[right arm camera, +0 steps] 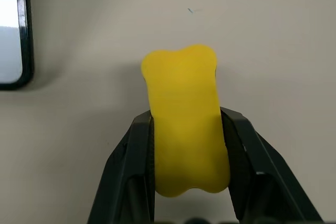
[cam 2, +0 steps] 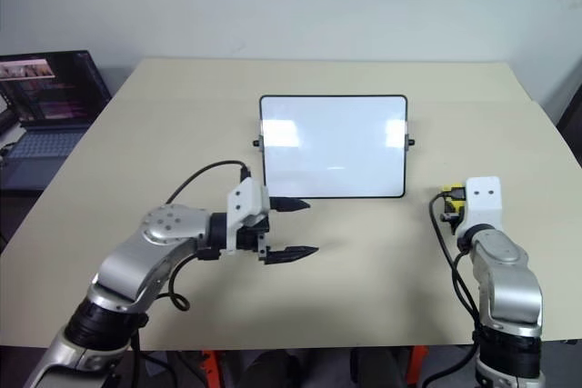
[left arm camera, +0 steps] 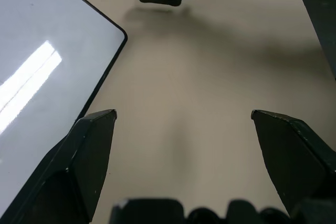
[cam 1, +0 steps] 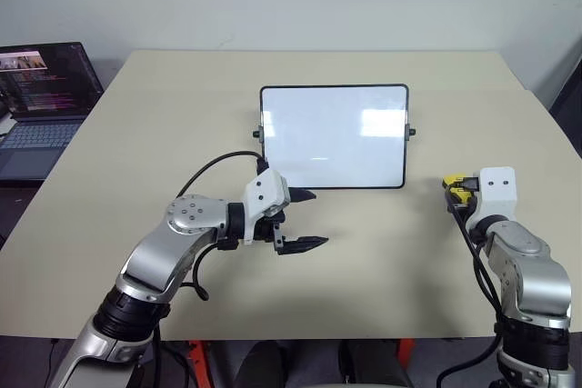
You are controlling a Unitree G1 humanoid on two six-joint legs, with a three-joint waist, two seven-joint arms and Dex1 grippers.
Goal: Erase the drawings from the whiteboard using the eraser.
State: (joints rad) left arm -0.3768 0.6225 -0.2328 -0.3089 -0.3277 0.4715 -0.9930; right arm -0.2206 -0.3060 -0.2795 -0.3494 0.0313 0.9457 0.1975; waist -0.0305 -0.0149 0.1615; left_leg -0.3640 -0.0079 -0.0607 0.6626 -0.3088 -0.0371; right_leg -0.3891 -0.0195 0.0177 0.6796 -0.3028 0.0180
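The whiteboard (cam 1: 334, 136) stands near the middle of the beige surface (cam 1: 109, 152), a bit toward the far side. It has a thin black frame and a small black knob on each short side. Its white face looks clean and shiny — just bright glare spots, with no marks that can be made out.

The eraser (right arm camera: 185, 119) is a small yellow block with a pinched middle, a bit like a bone. The right gripper (right arm camera: 187, 145) is clamped on it, one black finger pressed on each long side. From the head camera the eraser (cam 1: 454, 183) peeks out as a bit of yellow at the front of the right gripper, to the right of the whiteboard and just past its near right corner. It is apart from the board, over bare surface.

The left gripper (cam 1: 304, 219) is near the whiteboard's near left corner, pointing to the right. Its two black fingers are spread wide apart with nothing between them. In the left wrist view the board's corner sits beside one finger (left arm camera: 79, 156), and the yellow eraser shows farther off.

A laptop (cam 1: 41, 102) stands open at the far left — its screen is lit.
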